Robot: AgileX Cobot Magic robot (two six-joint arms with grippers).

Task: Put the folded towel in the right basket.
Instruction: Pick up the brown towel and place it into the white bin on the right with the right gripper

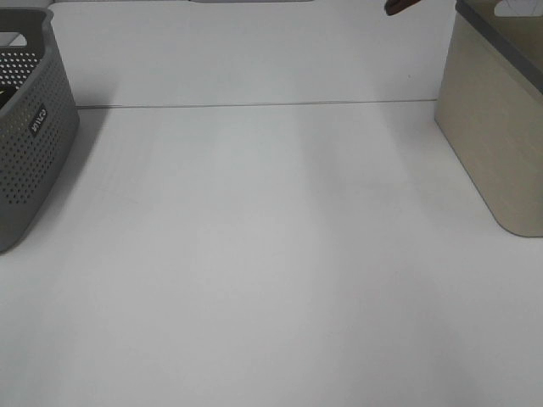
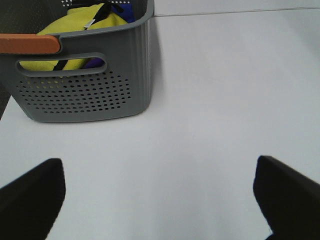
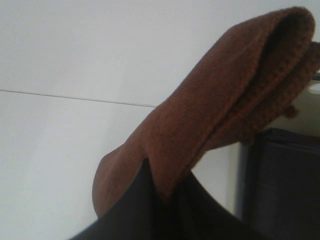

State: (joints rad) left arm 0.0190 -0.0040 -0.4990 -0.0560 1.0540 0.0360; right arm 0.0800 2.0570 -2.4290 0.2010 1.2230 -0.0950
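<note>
The folded towel (image 3: 215,110) was off the worktop (image 1: 271,254) and up in the air, pinched at one edge by the right gripper (image 3: 167,186), whose dark fingers were pressed together on the brown cloth so that the rest of it stood away from them in a thick fold. It was probably held that high so that the hanging cloth would pass over the rim of the right basket (image 1: 488,127) rather than catch on the wall. In the high view only a small brown tip showed at the far edge, just left of that beige basket's top – not yet over its opening, as far as could be judged. The right arm itself was out of that view, so it must have been raised and reaching toward the far right; its wrist camera caught a dark rim just beside the towel. The left gripper (image 2: 160,200) was spread wide and held nothing, hovering over bare worktop near the grey left basket (image 2: 100,90), which already held yellow cloth (image 2: 75,22) – a resting pose, it seemed, well apart from the carrying arm.
</note>
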